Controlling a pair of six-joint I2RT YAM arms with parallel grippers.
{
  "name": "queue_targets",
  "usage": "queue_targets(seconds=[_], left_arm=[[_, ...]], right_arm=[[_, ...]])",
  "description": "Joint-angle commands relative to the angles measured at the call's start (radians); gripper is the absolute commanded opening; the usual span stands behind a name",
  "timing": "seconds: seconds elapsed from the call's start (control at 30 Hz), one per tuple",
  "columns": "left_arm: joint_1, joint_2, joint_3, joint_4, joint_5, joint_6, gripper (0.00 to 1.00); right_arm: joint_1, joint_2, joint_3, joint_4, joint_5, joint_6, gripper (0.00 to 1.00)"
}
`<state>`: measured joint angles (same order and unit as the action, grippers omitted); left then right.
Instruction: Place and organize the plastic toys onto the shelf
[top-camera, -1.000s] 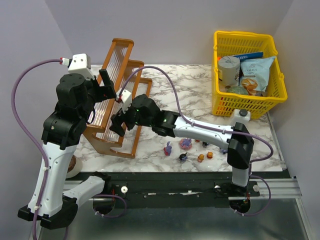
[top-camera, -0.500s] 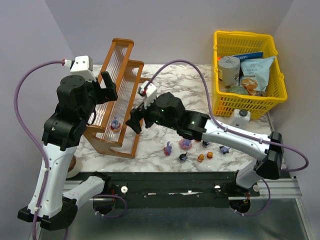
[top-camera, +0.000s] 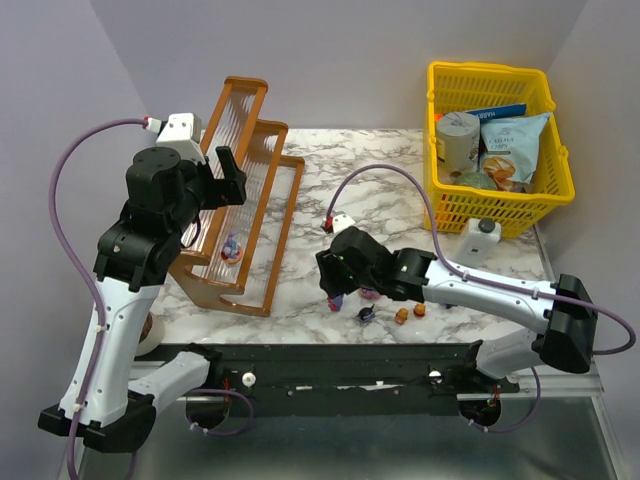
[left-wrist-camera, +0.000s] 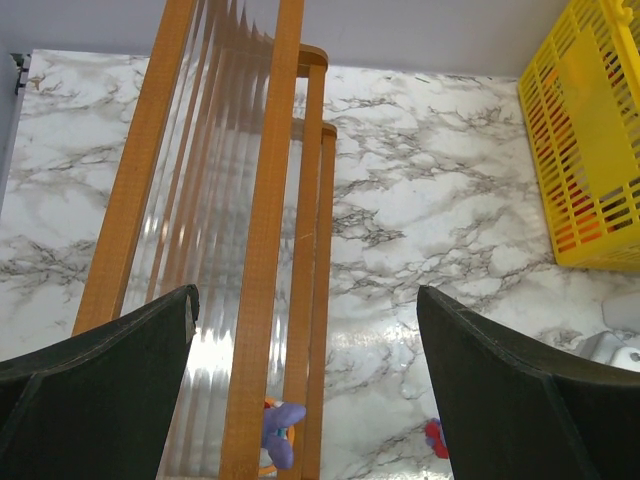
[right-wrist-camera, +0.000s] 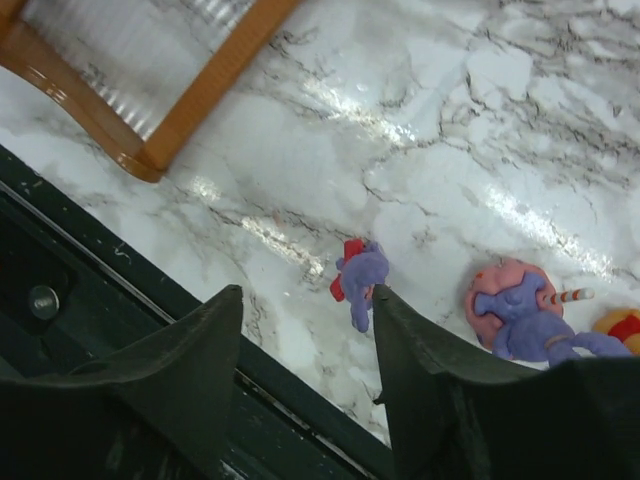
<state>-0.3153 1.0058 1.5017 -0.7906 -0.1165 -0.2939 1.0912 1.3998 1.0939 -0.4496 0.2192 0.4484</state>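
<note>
Well, our right end effector (right-wrist-camera: 305, 300) is half open; the toy (right-wrist-camera: 360, 285) sits off-centre at 3 o'clock, so we may knock it away.

Robot lab test booth: plain lilac walls (top-camera: 350, 50), marble-print table (top-camera: 330, 150), black mounting rail (top-camera: 350, 365)

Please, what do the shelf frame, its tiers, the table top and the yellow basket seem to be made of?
Shelf frame: probably wood, orange-brown, with a smooth satin finish.
Tiers: clear ribbed plastic, perhaps acrylic, because light shows through them.
Table top: marble pattern, glossy with reflections. It could be stone or a laminate; I cannot tell.
Yellow basket: moulded plastic mesh, slightly shiny.
</note>
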Motion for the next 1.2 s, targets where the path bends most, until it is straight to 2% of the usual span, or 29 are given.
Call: queue_targets(seconds=[0.0,0.23,0.47,0.77,0.87,0.9,1.0,1.17], left_arm=[[0.002,0.007,-0.003,0.019,0.035,-0.011,0.99],[0.002,-0.006,-0.021,0.021,0.029,-0.011,0.99],[0.002,-0.013,-0.049,0.024,0.025,-0.011,0.99],[0.002,-0.019,-0.061,0.025,0.017,-0.01,0.99],[0.002,-0.018,-0.063,0.025,0.018,-0.008,0.99],[0.002,-0.019,-0.064,0.027,0.018,-0.01,0.99],[0.002,-0.022,-0.072,0.028,0.015,-0.008,0.99],[0.002,-0.024,-0.072,0.028,0.003,-0.007,0.99]], right_arm=[[-0.007,0.057,0.007,-0.102,0.006,0.098,0.59],[-0.019,0.119,0.001,-0.155,-0.044,0.141,0.56],[-0.03,0.123,-0.015,-0.14,-0.06,0.138,0.44],[-0.039,0.134,-0.029,-0.129,-0.075,0.144,0.36],[-0.043,0.143,-0.025,-0.129,-0.076,0.147,0.27],[-0.044,0.145,-0.023,-0.13,-0.073,0.148,0.16],[-0.045,0.14,-0.02,-0.126,-0.057,0.157,0.03],[-0.047,0.13,0.003,-0.12,-0.044,0.147,0.01]])
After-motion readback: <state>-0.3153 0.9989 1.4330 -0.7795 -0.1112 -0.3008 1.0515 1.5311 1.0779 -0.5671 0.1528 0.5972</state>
